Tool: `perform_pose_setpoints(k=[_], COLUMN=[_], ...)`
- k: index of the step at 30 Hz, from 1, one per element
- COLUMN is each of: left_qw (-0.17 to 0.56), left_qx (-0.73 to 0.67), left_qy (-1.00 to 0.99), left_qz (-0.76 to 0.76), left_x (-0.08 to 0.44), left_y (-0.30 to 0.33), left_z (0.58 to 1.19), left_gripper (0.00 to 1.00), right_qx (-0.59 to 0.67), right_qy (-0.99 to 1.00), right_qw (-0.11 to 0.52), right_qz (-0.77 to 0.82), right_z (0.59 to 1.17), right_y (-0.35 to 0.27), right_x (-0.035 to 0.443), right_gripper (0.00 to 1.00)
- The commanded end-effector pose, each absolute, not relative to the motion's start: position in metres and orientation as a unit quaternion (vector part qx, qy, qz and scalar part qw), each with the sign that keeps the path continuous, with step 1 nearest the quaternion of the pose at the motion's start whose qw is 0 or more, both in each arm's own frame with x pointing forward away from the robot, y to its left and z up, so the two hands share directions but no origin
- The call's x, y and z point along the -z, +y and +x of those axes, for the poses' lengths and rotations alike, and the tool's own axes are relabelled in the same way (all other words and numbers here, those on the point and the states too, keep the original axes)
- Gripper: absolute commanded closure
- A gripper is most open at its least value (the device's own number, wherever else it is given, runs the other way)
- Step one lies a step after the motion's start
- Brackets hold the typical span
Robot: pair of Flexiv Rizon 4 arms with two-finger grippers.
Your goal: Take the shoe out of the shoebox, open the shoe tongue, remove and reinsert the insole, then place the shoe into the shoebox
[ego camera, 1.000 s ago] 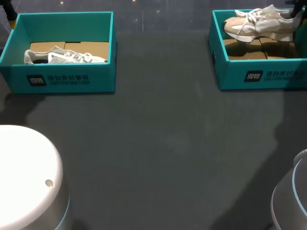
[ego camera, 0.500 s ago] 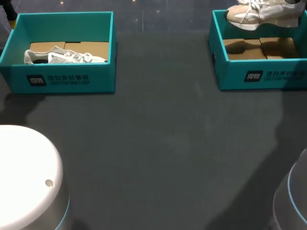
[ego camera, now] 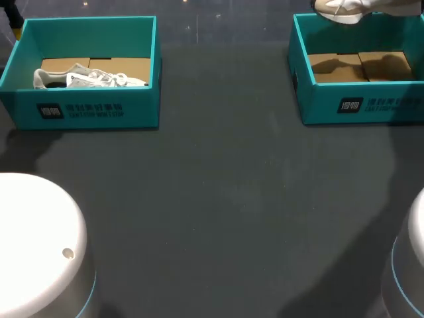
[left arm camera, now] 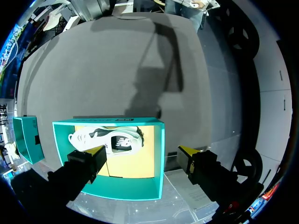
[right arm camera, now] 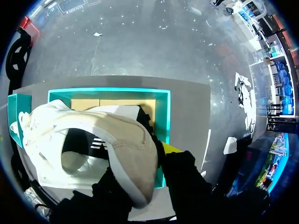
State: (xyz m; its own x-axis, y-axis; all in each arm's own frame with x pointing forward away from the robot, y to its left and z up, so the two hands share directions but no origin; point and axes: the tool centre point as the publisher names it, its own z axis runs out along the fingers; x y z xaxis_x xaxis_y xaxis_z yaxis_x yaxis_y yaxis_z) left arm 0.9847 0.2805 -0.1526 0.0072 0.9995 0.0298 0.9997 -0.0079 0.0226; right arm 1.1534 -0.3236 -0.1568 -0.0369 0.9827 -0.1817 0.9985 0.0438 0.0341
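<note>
Change: the beige shoe [ego camera: 341,8] has risen out of the right shoebox [ego camera: 331,106] over the last second. It was already up at about the rim then. Now it hangs above the far wall, and the head view shows only its toe and sole. The left shoebox [ego camera: 99,112] and the white shoe [ego camera: 89,78] have not shifted.
Beige shoe: in the air over the right shoebox, touching no part of it. In the right wrist view its heel is nearest the claw, its laced toe points away, and its mouth faces the camera.
Right claw [right arm camera: 145,163]: clamped on the heel of the beige shoe and carrying it. One yellow tip shows against the outside of the heel; the other finger is hidden by the shoe.
Right shoebox: teal, at the far right of the table [ego camera: 218,199], with its brown cardboard floor bare.
Left shoebox: teal, at the far left of the table, well apart from the other box.
White shoe: lies inside the left shoebox on the cardboard floor, along the near wall.
Left claw [left arm camera: 142,151]: hangs above the left shoebox with its fingers spread wide, holding nothing, clear of the white shoe.
</note>
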Motion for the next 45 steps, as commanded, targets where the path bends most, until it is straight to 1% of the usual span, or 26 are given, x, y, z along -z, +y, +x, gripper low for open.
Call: perform_pose_setpoints(k=[1,8,15,33,45], left_qw=[0.003,0.003,0.003,0.003,0.003], left_qx=[0.020,0.020,0.020,0.020,0.020], left_qy=[-0.704,-0.704,-0.704,-0.704,-0.704], left_qz=[-0.710,-0.710,-0.710,-0.710,-0.710], left_x=[0.152,0.152,0.152,0.152,0.152], left_y=[0.281,0.281,0.281,0.281,0.281], left_z=[0.984,0.984,0.984,0.984,0.984], left_gripper=[0.00,0.00,0.00,0.00,0.00], right_qx=[0.038,0.045,0.042,0.017,0.008], right_qy=[0.719,0.722,0.717,0.697,0.679], right_qw=[0.101,0.117,0.127,0.125,0.146], right_qz=[0.686,0.681,0.684,0.706,0.720], right_z=[1.125,1.094,1.050,0.896,0.810], right_y=[-0.317,-0.299,-0.266,-0.118,-0.049], right_x=[0.128,0.108,0.105,0.120,0.136], right_gripper=[1.00,1.00,1.00,1.00,1.00])
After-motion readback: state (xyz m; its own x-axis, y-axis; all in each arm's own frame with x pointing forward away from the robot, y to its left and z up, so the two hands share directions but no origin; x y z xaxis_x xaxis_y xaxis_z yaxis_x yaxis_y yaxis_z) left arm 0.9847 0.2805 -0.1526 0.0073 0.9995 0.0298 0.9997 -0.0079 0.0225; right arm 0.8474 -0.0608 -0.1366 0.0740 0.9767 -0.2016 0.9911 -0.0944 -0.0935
